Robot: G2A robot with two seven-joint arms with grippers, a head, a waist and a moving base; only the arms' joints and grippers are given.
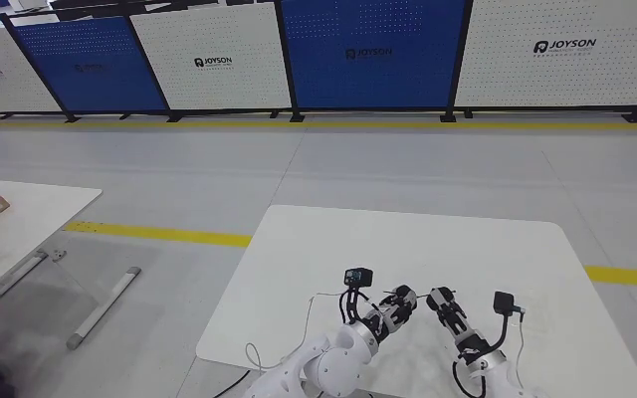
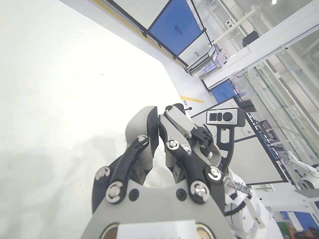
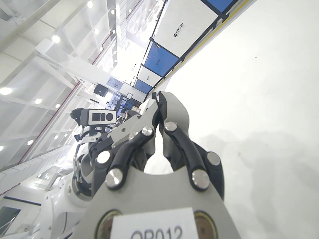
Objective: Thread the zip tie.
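Along the near edge of the white desk (image 1: 418,239), the two arms sit side by side, well clear of the other edges, their tips pointing at one another and almost meeting. The left gripper (image 2: 158,125) has its jaws pressed together, and a thin dark strip runs out from between the pads; this looks like the tail of the zip tie (image 2: 152,135). The right gripper (image 3: 159,105) is likewise clamped, with a small black stub jutting past its fingertips that I take for the tie's other end, probably the head, though it is too small to be certain. The tie therefore hangs above the desk between the two tips rather than lying on the surface.

By my reading, the step in hand is alignment: both ends are held and brought close, but the tail has not visibly entered the head. The next move is for the left gripper to open and then close again, while the right keeps its hold. Too loose a grip would let the strip swivel, and an off-axis push would likely bend it aside.
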